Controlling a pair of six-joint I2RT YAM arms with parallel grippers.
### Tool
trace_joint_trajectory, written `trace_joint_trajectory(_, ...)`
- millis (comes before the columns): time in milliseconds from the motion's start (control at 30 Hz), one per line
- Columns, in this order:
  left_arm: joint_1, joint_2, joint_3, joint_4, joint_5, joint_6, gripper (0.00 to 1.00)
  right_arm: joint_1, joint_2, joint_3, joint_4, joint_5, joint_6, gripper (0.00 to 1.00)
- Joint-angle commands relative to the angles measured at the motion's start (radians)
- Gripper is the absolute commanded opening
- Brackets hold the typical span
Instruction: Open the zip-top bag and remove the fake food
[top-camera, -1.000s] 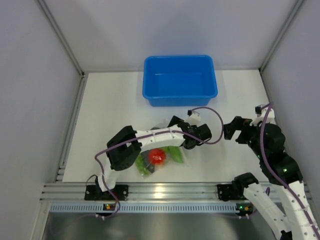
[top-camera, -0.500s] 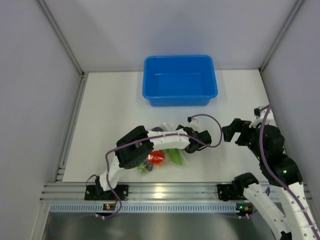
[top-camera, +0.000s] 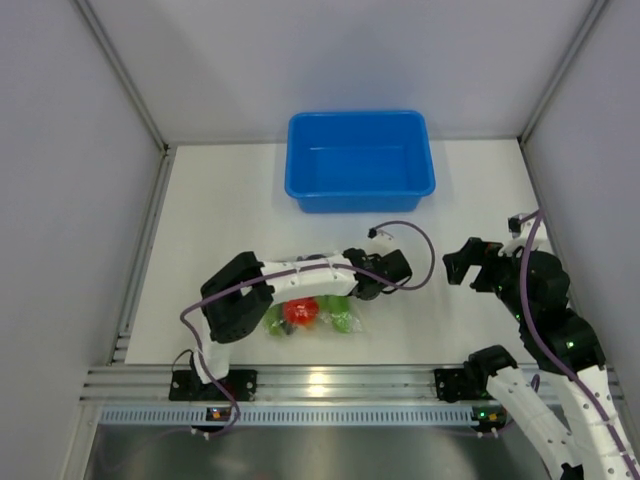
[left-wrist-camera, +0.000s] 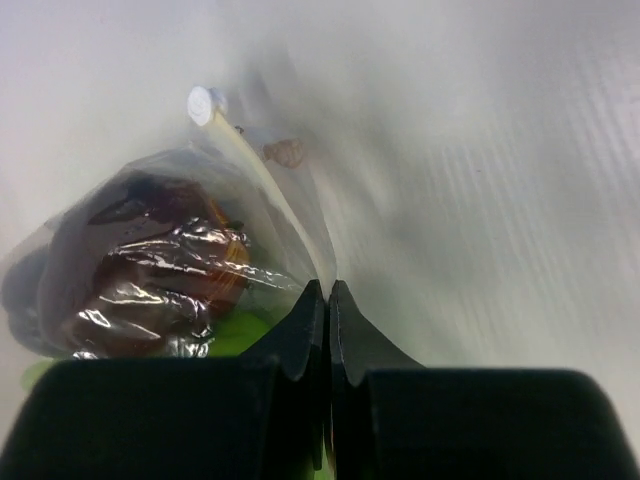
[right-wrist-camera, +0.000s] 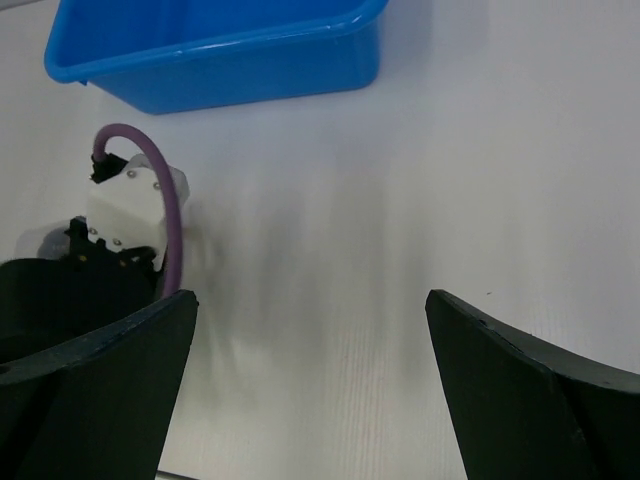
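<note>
The left hand is pinched shut, seemingly on the zip edge of the zip-top bag (fake food inside). The right hand gapes wide, well apart.

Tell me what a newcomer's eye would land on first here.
The bright blue bin at the far middle of the table, empty. Then the zip-top bag near the front edge, red tomato and green pieces showing through it, with the left arm lying over it and its jaws shut on the bag's zip edge. On the right arm the jaws stand wide open, holding nothing.
</note>
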Motion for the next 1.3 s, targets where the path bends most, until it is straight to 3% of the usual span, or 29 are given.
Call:
trace_joint_trajectory(0, 0.038, -0.170, -0.030, 0.178, 0.173, 0.144, 0.00, 0.011, -0.014, 0.018, 0.030, -0.007, -0.003, 1.00)
trace_joint_trajectory(167, 0.090, -0.280, -0.037, 0.196, 0.391, 0.286, 0.00, 0.011, -0.023, 0.023, 0.030, -0.010, -0.003, 1.00)
trace_joint_trajectory(533, 0.187, -0.585, -0.037, 0.170, 0.857, 0.451, 0.00, 0.011, -0.051, 0.006, 0.058, -0.064, -0.023, 0.99)
trace_joint_trajectory(800, 0.196, -0.725, -0.057, 0.147, 1.124, 0.572, 0.00, 0.011, -0.132, -0.055, 0.236, -0.543, -0.101, 0.96)
trace_joint_trajectory(967, 0.196, -0.778, -0.071, 0.149, 1.408, 0.661, 0.00, 0.011, -0.120, -0.063, 0.302, -0.858, -0.100, 0.95)
trace_joint_trajectory(1133, 0.196, -0.827, -0.083, 0.149, 1.563, 0.710, 0.00, 0.011, -0.109, -0.069, 0.366, -0.966, -0.059, 0.92)
trace_joint_trajectory(1267, 0.196, -0.843, -0.082, 0.147, 1.661, 0.719, 0.00, 0.011, -0.122, -0.122, 0.543, -1.108, 0.016, 0.89)
